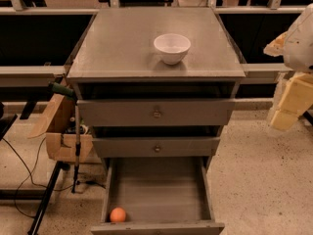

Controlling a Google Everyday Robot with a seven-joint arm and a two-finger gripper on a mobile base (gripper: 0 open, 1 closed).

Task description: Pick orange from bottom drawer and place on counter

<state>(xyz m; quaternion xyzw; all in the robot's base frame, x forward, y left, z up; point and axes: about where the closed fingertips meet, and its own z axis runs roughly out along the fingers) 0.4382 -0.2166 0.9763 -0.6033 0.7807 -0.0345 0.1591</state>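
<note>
At three o'clock we see the gripper (pixel 288 106), blocky and cream-coloured; it is wide open. The smooth round orange (pixel 118 214) lies at seven o'clock in the open bottom drawer (pixel 156 192). A glossy white bowl (pixel 171 48) sits on the dull grey counter (pixel 122 43).

So our arm (pixel 299 35) is sitting at the far right edge of view, white and chunky, with our pale yellow gripper (pixel 291 104) just below it.

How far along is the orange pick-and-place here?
Done: the lowest grey cabinet drawer stands open. In hand: nothing; the gripper hangs at the picture's right, away from the drawer. Left: lift the small round orange fruit from the drawer's front-left corner onto the flat grey counter.
</note>
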